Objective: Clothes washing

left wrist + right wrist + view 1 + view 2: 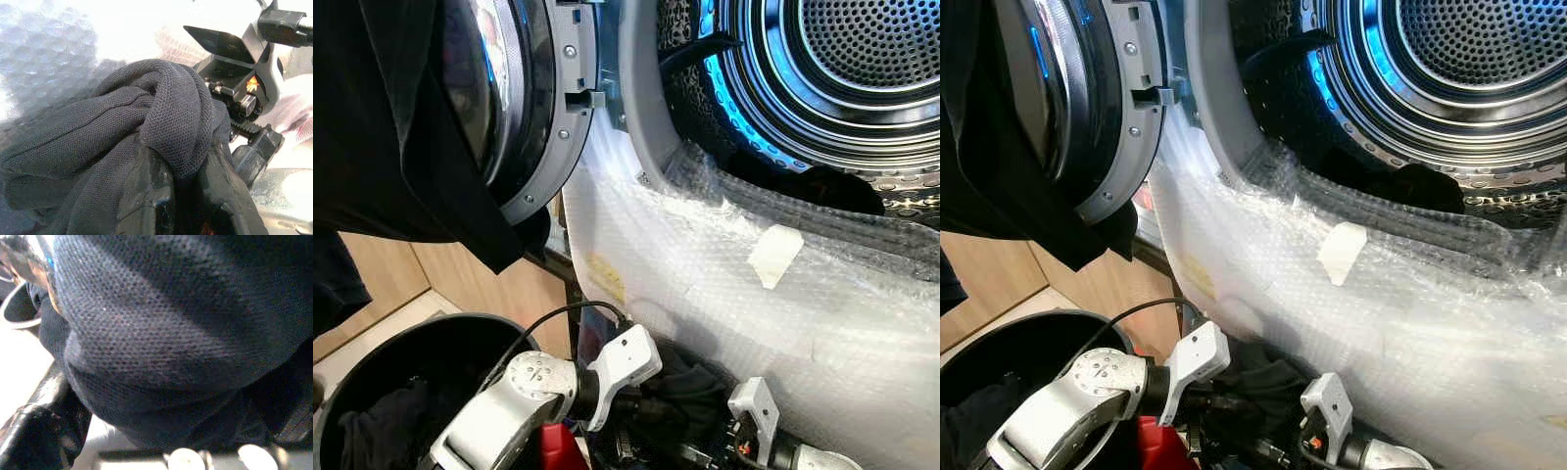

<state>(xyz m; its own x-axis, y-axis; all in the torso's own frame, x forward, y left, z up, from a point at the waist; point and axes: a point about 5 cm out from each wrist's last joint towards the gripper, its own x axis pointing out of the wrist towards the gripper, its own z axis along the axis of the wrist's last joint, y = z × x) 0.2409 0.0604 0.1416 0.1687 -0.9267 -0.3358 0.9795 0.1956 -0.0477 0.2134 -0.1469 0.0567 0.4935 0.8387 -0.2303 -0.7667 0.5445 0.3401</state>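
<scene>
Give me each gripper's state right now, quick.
Left gripper: shut on the dark cloth, pinched between its fingers.
Right gripper: fingers apart, with the dark cloth between them.

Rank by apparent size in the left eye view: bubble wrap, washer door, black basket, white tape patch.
1. Bubble wrap
2. Washer door
3. Black basket, partly cut off by the frame, so its place against the door is unsure
4. White tape patch

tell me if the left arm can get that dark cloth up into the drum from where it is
Probably yes. The left gripper is pinched on the dark cloth low in front of the washer, the door hangs open and the drum mouth is unblocked. It must lift over the bubble-wrapped front.
</scene>
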